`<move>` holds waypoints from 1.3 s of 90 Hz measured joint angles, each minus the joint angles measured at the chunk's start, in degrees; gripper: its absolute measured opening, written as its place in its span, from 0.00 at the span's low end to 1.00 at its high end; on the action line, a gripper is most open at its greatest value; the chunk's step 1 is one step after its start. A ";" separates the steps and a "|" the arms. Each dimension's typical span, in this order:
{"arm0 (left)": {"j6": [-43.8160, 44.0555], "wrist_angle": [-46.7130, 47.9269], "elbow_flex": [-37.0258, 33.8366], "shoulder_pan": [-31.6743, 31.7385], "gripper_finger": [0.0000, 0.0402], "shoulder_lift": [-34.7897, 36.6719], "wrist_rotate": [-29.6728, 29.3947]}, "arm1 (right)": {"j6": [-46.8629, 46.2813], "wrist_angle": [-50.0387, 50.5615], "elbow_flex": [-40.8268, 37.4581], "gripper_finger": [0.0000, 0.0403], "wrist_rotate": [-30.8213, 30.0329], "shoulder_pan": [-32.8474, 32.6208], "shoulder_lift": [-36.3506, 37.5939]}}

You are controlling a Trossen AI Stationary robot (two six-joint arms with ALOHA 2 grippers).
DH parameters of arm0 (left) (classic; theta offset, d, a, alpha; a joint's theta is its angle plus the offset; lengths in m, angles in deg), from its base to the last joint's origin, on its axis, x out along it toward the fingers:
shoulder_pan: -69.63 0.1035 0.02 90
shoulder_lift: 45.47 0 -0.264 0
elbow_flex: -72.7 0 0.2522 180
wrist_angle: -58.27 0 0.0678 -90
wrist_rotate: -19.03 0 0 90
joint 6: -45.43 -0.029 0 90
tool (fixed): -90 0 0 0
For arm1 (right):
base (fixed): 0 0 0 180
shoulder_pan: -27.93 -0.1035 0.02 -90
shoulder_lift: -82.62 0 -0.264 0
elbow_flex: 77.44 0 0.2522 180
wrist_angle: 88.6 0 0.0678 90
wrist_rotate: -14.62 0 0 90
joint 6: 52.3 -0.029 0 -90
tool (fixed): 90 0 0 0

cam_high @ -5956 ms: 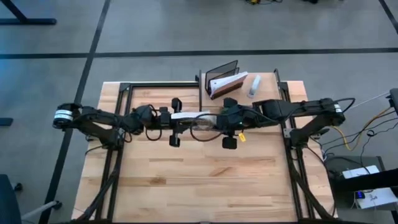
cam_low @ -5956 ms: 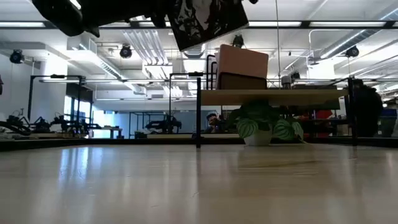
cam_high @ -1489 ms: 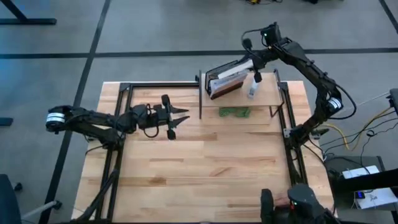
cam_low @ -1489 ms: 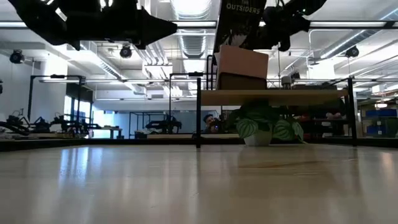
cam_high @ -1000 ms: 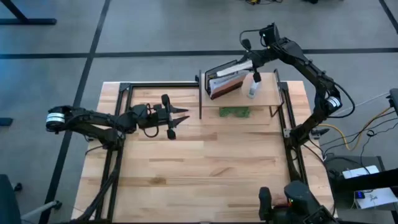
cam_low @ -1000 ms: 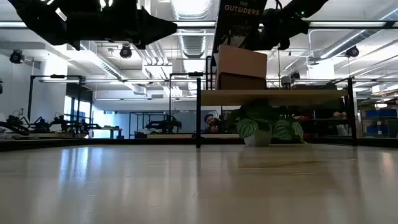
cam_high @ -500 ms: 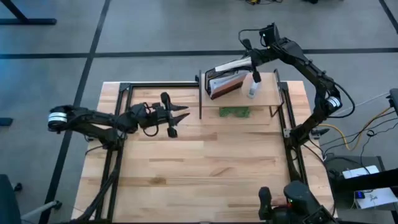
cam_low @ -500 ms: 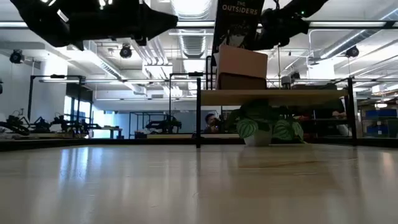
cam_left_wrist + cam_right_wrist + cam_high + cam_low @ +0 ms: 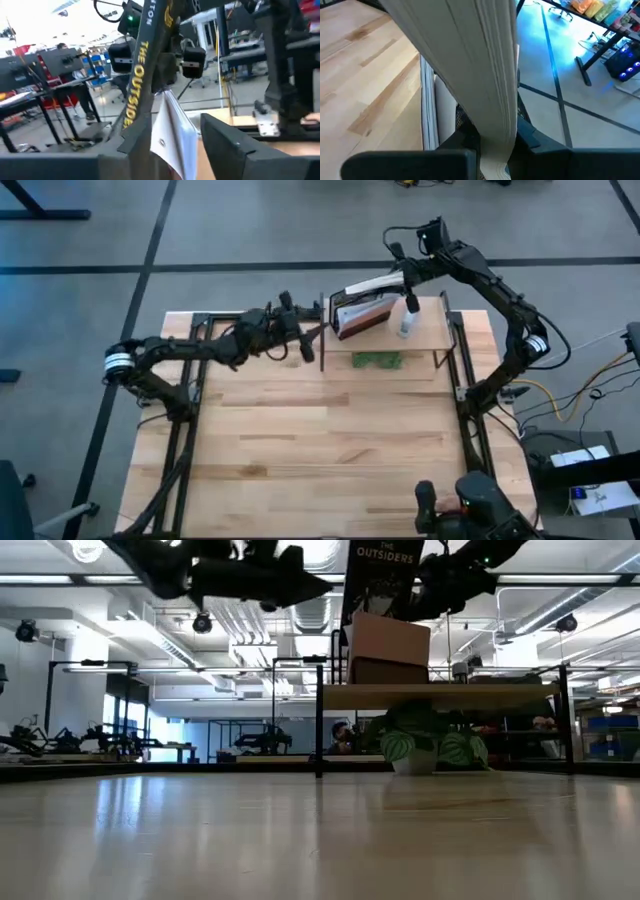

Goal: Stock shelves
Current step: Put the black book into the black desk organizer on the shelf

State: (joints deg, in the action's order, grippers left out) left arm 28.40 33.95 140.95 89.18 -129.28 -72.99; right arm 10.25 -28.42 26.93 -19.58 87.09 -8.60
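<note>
Shelf stocking finds the right gripper [image 9: 402, 277] pinching a dark-covered paperback book [image 9: 372, 283] marked "OUTSIDERS", held tilted above the black wire book rack [image 9: 352, 302]. That rack stands on the small light-wood riser shelf with thin black legs [image 9: 428, 340] at the table's far edge, beside a white bottle [image 9: 406, 320]. A green leafy plant [image 9: 425, 742] sits beneath the shelf. The left gripper [image 9: 308, 335] hovers just beside the shelf's left end, fingers spread.

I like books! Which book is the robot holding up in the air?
The black one titled "The Outsiders". The right claw grips it above the wire book rack on the riser shelf; the brown book already leans in the rack.
</note>
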 joint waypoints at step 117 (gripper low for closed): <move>-0.10 12.06 22.79 4.79 0.10 -11.03 3.84 | -1.09 -2.72 -0.14 0.15 -0.54 0.02 -0.09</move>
State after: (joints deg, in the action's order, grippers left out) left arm 28.31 46.01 163.74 93.97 -140.32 -69.15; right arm 9.16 -31.14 26.80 -20.12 87.11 -8.68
